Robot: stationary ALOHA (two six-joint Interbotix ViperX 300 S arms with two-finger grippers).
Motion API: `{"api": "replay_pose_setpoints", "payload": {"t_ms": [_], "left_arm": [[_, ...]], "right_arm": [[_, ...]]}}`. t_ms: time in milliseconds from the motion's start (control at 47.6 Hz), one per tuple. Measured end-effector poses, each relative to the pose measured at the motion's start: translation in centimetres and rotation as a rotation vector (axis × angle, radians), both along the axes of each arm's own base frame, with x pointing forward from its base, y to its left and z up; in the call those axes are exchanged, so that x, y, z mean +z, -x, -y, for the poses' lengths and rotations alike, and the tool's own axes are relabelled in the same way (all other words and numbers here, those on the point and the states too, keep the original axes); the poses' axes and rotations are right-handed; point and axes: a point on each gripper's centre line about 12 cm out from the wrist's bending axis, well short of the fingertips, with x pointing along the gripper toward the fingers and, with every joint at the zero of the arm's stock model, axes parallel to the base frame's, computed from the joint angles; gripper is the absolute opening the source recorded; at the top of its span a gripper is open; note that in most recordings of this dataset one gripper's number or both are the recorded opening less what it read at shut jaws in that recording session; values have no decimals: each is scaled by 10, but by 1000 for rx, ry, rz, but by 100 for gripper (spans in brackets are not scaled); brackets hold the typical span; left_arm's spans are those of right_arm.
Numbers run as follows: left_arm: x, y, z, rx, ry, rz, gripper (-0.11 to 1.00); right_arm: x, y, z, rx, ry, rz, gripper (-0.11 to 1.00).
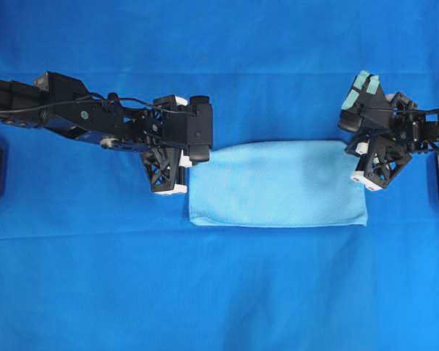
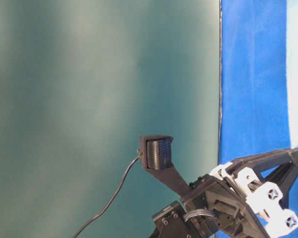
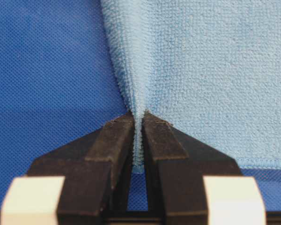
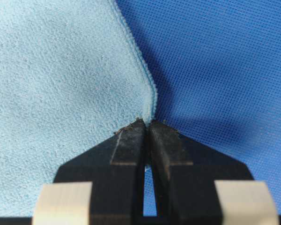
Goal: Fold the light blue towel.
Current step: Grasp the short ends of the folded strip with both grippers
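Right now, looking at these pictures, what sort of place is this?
Probably a robot test bench or lab, not a home. Two black arms, the left gripper and right gripper, each pinch an end of a light blue towel on a table covered in dark blue cloth, against a plain green backdrop.

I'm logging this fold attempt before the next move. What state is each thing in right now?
Thin pale sky-blue microfibre towel: lying flat as a wide rectangle, apparently already folded once, pinched at both short edges.
Left pincer: shut on the towel's left edge.
Right pincer: shut on the towel's right edge.
Large royal-blue cloth: spread flat under everything.
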Motion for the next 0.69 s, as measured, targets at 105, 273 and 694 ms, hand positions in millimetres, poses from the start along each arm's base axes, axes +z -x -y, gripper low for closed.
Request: {"api": "replay_pose_setpoints", "payload": {"t_ms": [105, 273, 694], "left_arm": [[1, 1, 0, 14, 9, 1, 4], [4, 6, -2, 25, 14, -12, 4], [97, 13, 1, 16, 17, 18, 4]], "right_arm": [[1, 2, 0, 0, 1, 8, 2], [9, 2, 0, -1, 8, 35, 2], [94, 9, -5, -4, 76, 206, 2]]}}
